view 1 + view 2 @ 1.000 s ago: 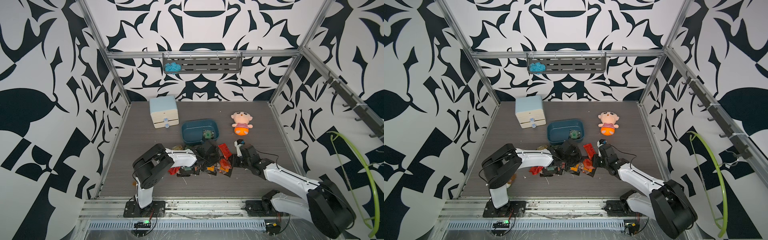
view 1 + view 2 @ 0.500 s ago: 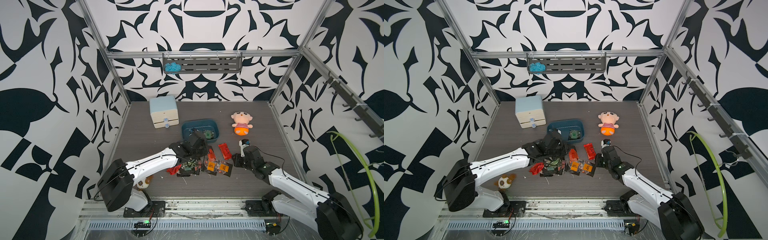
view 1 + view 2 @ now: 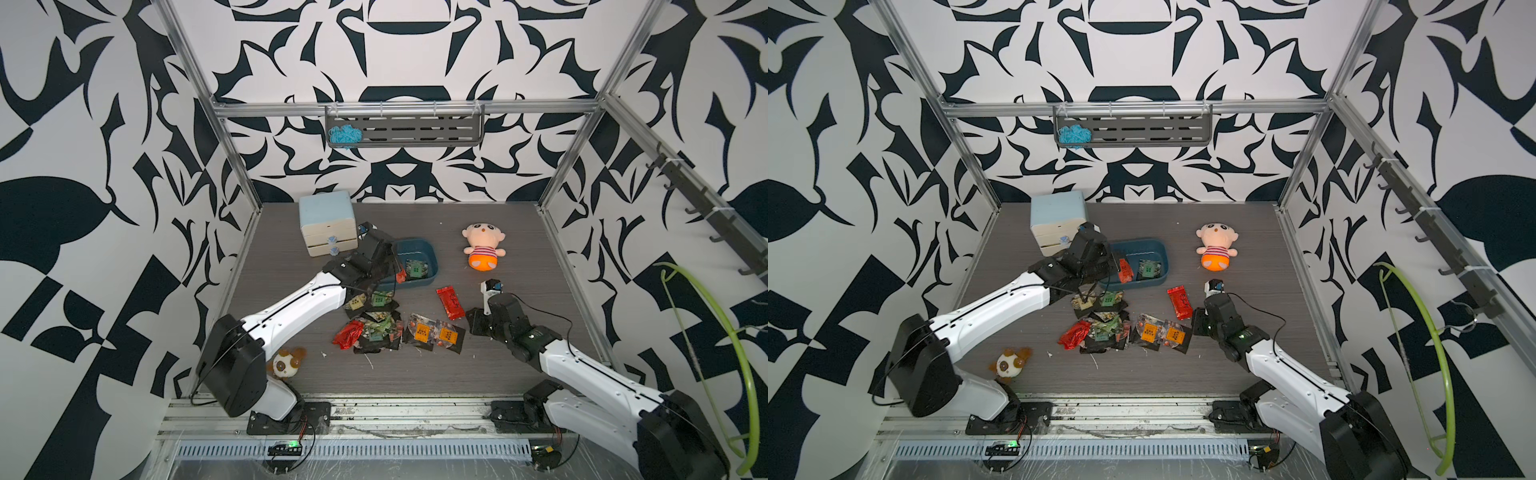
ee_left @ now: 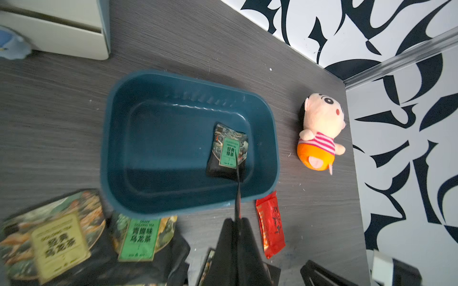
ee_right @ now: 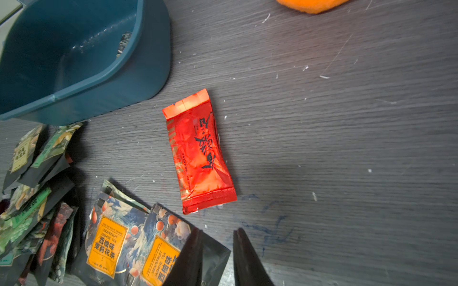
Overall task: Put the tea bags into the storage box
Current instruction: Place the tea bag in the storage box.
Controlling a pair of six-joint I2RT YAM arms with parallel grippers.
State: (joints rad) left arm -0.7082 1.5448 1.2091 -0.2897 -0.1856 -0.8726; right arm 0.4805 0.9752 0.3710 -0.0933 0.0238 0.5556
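Lying in the storage box [image 4: 161, 138]: one green-label tea bag [image 4: 228, 151], flat on the floor near a short end wall.
Held tea bag: a red tea bag [image 3: 1125, 270] hangs over about the middle of the box in both top views; the left wrist view shows it edge-on as a thin strip.
Left gripper [image 4: 237, 220]: fingers together, clamped on that red tea bag.
Heap of tea bags [image 3: 374, 324]: dark sachets with green and beige labels piled on the bench [image 3: 415, 374] in front of the box, the farthest ones just beside its front wall; a crumpled red sachet [image 3: 348, 334] sits at the heap's left edge.
Orange-label tea bags [image 5: 106, 244]: two, overlapping, at the heap's right end.
Loose red tea bag [image 5: 198, 151]: flat and alone, between the box and the right arm.
Right gripper [image 5: 217, 231]: fingers apart, nothing between them, low at the corner of an orange-label bag; contact cannot be told.
Surroundings: drawer cabinet [image 3: 328, 224] just beside the box; plush doll [image 3: 484, 245] apart to the right; small plush [image 3: 286, 363] by the left arm's base.
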